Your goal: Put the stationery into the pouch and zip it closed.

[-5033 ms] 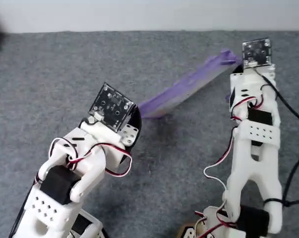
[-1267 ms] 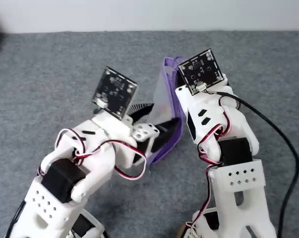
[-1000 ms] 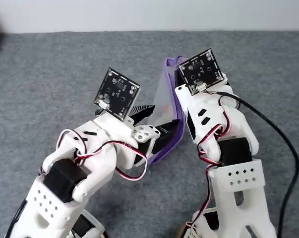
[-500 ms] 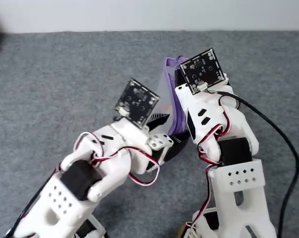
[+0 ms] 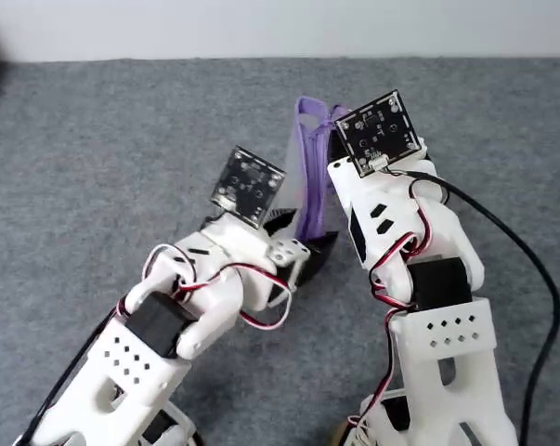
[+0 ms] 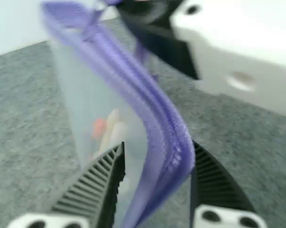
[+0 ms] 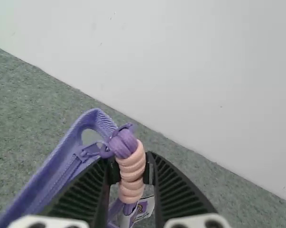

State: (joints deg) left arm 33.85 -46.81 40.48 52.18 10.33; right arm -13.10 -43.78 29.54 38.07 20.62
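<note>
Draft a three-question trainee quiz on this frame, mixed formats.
1. True or false: the pouch lies flat.
2. The right gripper is shut on: A) the zip pull; B) a pen; C) nothing.
3. Fill in: the pouch's zip edge runs between the fingers of the ____ gripper.
Key: 1 false, it stands on edge. 2 A. 3 the left gripper.

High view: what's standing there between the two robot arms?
The pouch, clear and purple-edged, stands upright between them in the high view. The right hand grips its zipper pull at the top; the left hand straddles it lower down.
</note>
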